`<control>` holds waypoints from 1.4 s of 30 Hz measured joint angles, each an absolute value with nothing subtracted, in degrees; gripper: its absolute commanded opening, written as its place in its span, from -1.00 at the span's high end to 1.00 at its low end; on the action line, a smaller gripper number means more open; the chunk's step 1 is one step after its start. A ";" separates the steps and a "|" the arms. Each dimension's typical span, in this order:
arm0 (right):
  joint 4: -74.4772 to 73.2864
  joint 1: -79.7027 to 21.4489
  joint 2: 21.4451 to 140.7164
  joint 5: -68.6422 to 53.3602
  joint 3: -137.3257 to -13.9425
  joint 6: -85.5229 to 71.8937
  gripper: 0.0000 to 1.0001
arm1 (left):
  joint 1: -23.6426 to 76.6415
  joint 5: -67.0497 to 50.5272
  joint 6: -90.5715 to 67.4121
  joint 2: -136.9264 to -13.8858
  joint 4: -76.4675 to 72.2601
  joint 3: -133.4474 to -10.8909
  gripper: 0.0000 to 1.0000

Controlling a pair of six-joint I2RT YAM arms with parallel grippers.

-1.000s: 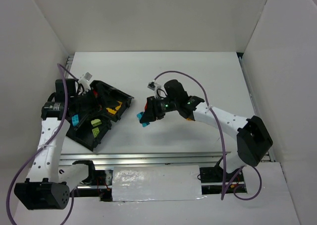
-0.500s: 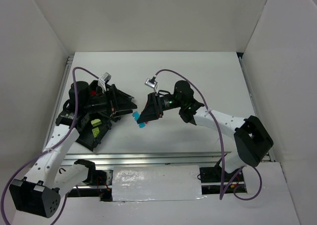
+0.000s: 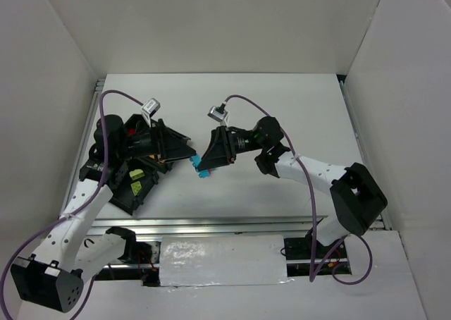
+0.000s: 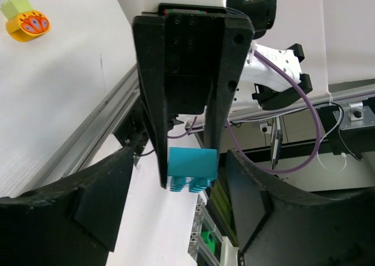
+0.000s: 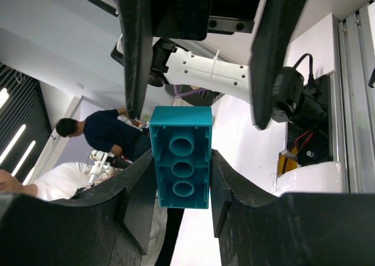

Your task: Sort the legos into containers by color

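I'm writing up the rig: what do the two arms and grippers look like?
The left arm and right arm have white shells with black joints and bases; a purple cable loops along each. The left gripper and right gripper have broad black fingers.

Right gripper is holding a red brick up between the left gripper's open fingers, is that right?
Not red: the right wrist view shows the brick is cyan-blue. The right gripper does hold it between the open fingers of the left gripper.
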State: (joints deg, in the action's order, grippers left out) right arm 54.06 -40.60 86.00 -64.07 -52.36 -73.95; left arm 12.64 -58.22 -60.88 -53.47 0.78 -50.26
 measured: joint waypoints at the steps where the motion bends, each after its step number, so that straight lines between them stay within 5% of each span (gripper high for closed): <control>1: 54.00 -40.60 86.13 -64.05 -52.45 -74.02 0.97 | 12.91 -58.28 -61.41 -53.54 0.38 -50.26 -0.48; 5: 53.71 -40.60 86.61 -63.81 -52.45 -74.02 0.97 | 13.98 -58.46 -62.65 -54.04 -2.20 -50.26 -0.35; 10: 54.89 -40.60 87.09 -63.66 -52.71 -74.52 0.97 | 15.20 -58.28 -63.40 -55.27 -3.25 -50.63 0.18; 21: 56.47 -39.00 87.61 -63.79 -52.84 -76.23 0.97 | 15.99 -57.76 -63.26 -55.81 -4.56 -50.89 -0.25; 27: 56.36 -38.02 87.72 -63.86 -52.99 -76.64 0.87 | 16.14 -57.14 -62.72 -56.75 -4.78 -50.98 0.58; 29: 56.16 -37.87 87.81 -63.86 -53.04 -76.69 0.67 | 16.14 -57.04 -62.92 -57.17 -4.71 -51.05 0.82; 31: 56.14 -37.76 87.92 -63.88 -53.04 -76.71 0.08 | 16.14 -56.88 -62.57 -57.36 -4.25 -51.33 0.92; 32: 56.16 -37.71 87.96 -63.86 -53.04 -76.69 -0.30 | 16.14 -56.80 -61.89 -57.56 -3.57 -51.79 1.00; 33: 56.07 -37.71 87.96 -63.83 -53.06 -76.75 -0.99 | 16.19 -56.58 -61.69 -57.69 -2.94 -52.25 1.00; 42: 43.38 -33.19 86.17 -62.35 -50.68 -68.31 -0.99 | 9.52 -38.79 -49.32 -60.88 22.61 -67.05 1.00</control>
State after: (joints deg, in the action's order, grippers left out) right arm 43.38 -33.19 86.17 -62.35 -50.68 -68.31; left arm 9.52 -38.79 -49.32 -60.88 22.61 -67.05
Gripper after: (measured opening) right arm 0.994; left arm 0.472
